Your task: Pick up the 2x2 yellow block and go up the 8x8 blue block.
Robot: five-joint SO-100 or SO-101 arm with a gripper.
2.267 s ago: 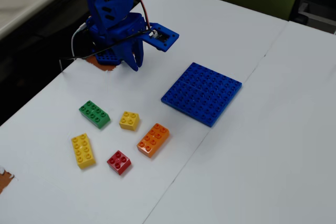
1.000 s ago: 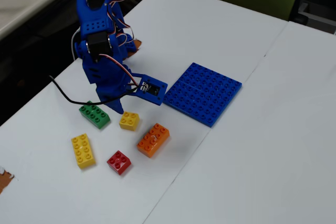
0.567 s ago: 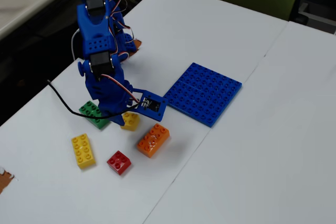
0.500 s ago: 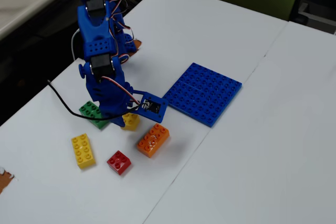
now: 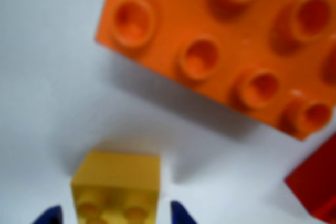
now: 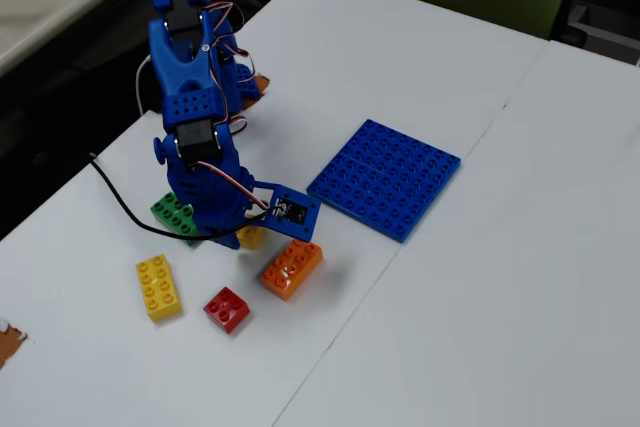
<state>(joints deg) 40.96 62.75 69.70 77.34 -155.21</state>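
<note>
The 2x2 yellow block sits on the white table at the bottom of the wrist view. My gripper is open, with one blue fingertip on each side of the block and a small gap on both sides. In the fixed view the blue arm hangs low over the bricks. There my gripper covers most of the yellow block, so only a sliver shows. The 8x8 blue block lies flat on the table to the right of the arm, with nothing on it.
An orange eight-stud brick lies just beyond the yellow block. A red brick, a long yellow brick and a green brick lie close by. The table's left edge is near the arm's base.
The arm has swung forward from the back of the table and come down over the bricks. Its fingers now straddle the small yellow block. No brick has shifted.
</note>
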